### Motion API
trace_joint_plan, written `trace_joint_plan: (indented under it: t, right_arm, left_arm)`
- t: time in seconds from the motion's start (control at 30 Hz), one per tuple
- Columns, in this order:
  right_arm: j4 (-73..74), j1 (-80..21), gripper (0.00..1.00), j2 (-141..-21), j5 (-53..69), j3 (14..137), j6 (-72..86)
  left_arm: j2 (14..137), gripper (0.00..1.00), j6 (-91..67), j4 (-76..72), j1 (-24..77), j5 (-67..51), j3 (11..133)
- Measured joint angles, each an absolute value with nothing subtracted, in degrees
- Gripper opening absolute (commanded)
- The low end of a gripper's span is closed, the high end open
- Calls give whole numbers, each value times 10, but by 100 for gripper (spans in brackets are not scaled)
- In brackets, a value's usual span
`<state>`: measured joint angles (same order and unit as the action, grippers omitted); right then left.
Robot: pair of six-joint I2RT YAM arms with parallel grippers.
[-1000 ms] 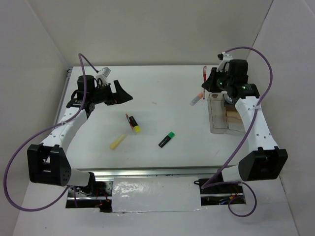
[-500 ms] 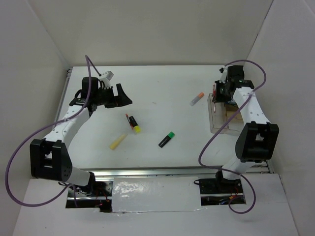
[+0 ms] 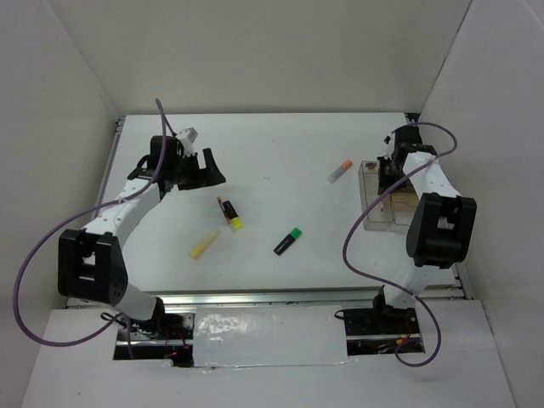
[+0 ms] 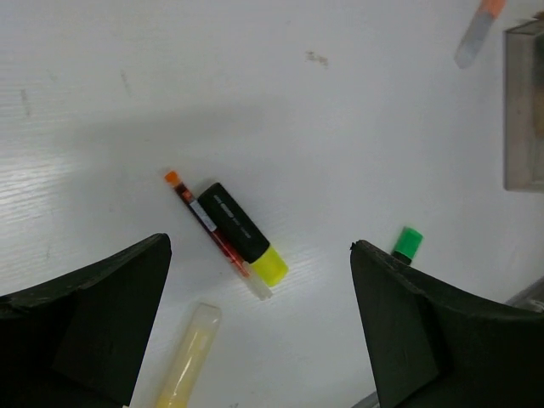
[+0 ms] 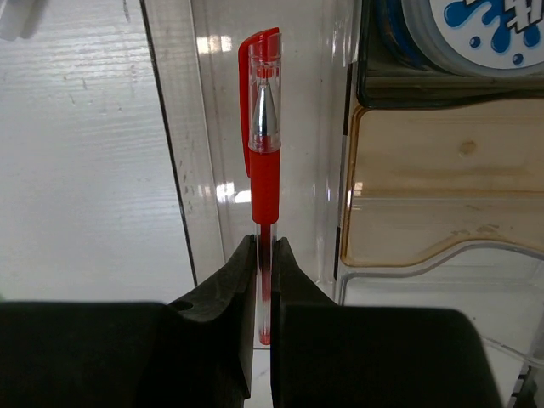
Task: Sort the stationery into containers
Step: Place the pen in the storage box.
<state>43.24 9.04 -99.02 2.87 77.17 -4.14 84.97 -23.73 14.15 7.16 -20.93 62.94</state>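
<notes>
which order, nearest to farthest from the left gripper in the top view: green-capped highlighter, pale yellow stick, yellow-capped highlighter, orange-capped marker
From the left gripper:
1. yellow-capped highlighter, mid-left
2. pale yellow stick, left, nearer the robot
3. green-capped highlighter, table centre
4. orange-capped marker, right side

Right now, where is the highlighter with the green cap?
In the top view, the green-capped highlighter lies on the table, right of the yellow-capped highlighter and left of the clear organiser.
</notes>
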Motion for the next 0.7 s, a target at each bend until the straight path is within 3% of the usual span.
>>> trace_joint_plan:
  t: [0.13,0.23,0.3,0.4,0.57,0.7]
  right_arm:
    - [433,90,11,-1017,20,772,-44]
    - [434,90,22,-1036,16,772,-43]
    - [438,90,36,-1047,13,772,-40]
    - [446,88,45,-1054,9,773,-36]
    - [456,81,46,-1054,8,780,-29]
    - [467,62,45,-1047,13,791,-22]
  left_arm:
    - [874,97,-240,164,85,-137,648]
    - [896,97,-242,172,90,-97,661]
    - [900,97,-244,178,93,-77,661]
    - [904,92,-244,179,98,-50,661]
    - [949,77,-244,180,111,-19,684]
    - [996,75,-248,180,129,4,703]
